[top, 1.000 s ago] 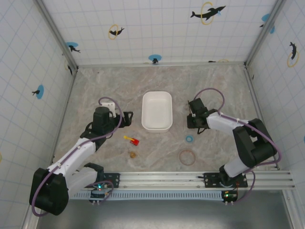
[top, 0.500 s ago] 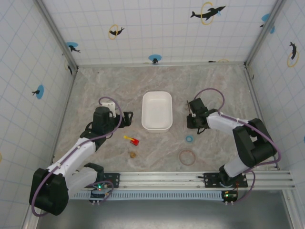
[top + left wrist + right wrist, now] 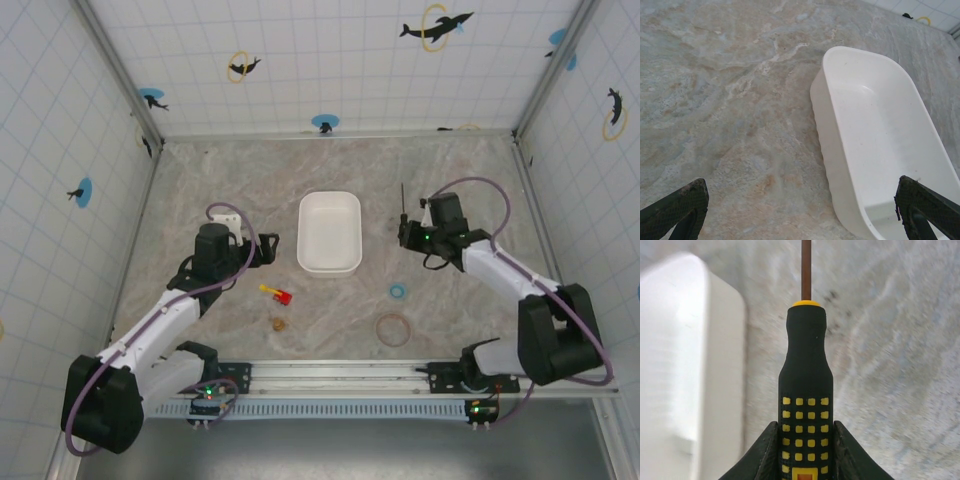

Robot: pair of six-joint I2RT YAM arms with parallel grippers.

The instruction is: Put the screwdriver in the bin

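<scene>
My right gripper (image 3: 408,232) is shut on the screwdriver (image 3: 805,390), whose black handle with yellow squares sits between the two fingers (image 3: 762,452). Its thin dark shaft (image 3: 403,200) points toward the far wall, lifted off the table to the right of the bin. The white bin (image 3: 329,233) stands empty at the table's middle; its rim (image 3: 695,330) lies at the left of the right wrist view. My left gripper (image 3: 268,245) rests open just left of the bin (image 3: 875,135), with nothing between its fingertips (image 3: 675,207).
A small red-and-yellow toy piece (image 3: 276,293) and a little brown item (image 3: 279,323) lie in front of the bin. A blue ring (image 3: 397,291) and a larger brown ring (image 3: 393,328) lie at front right. Tiled walls enclose the table.
My right gripper has risen and swung away from the table with the screwdriver in it, the shaft now pointing toward the far wall. The left arm has stayed still.
</scene>
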